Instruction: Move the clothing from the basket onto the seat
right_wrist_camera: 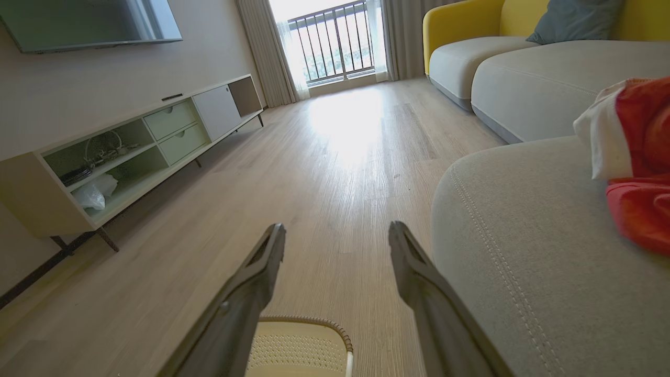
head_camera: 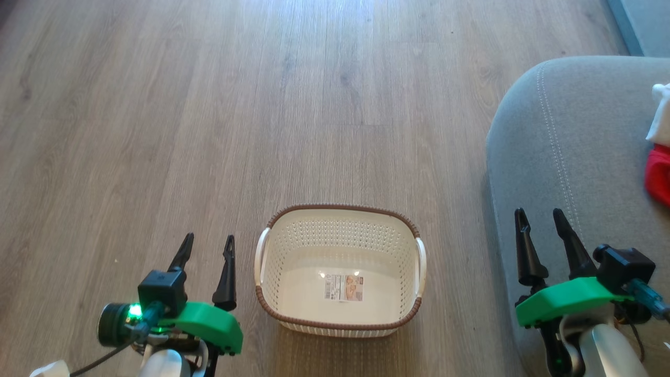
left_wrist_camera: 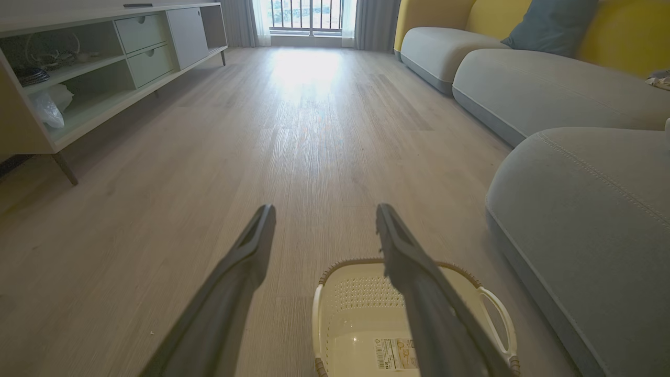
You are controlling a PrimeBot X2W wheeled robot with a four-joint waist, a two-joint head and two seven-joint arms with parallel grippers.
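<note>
The cream basket [head_camera: 293, 246] with its brown rim stands on the wood floor in the middle of the head view, holding nothing but a label sticker [head_camera: 344, 288]. Red and white clothing [head_camera: 659, 157] lies on the grey seat [head_camera: 565, 152] at the far right, and it appears again [right_wrist_camera: 633, 162] in the right wrist view. My left gripper [head_camera: 208, 246] hangs open just left of the basket. My right gripper [head_camera: 540, 219] hangs open over the seat's near corner. In the left wrist view the basket [left_wrist_camera: 361, 309] sits below the open fingers [left_wrist_camera: 251, 251].
A low pale TV cabinet [left_wrist_camera: 104, 68] with shelves and drawers runs along the left wall. More grey sofa cushions [left_wrist_camera: 523, 84] with yellow backs line the right side. Bare wood floor [head_camera: 261, 104] stretches ahead towards a balcony door [right_wrist_camera: 335, 42].
</note>
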